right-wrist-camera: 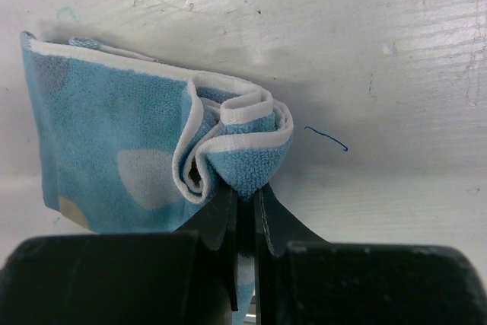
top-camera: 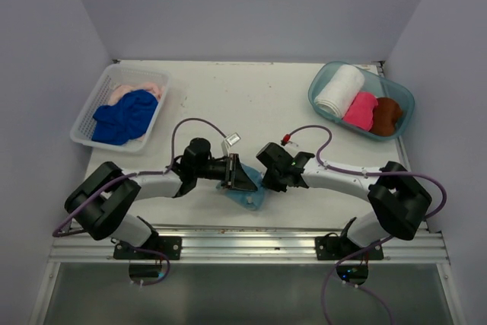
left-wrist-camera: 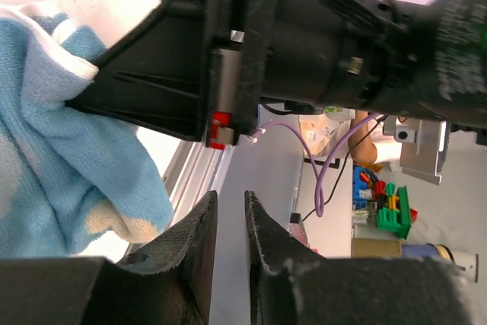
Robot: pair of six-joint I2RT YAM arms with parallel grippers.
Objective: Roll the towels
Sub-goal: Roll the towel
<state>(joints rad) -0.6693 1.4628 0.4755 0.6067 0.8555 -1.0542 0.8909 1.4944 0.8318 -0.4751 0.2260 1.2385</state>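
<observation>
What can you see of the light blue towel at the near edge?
The light blue towel is soft terry with pale cartoon spots and a white hem. It lies on the white table near the front edge, between the two arms, crumpled, with one end bunched into loose folds. The right gripper is shut on the bunched end.
</observation>
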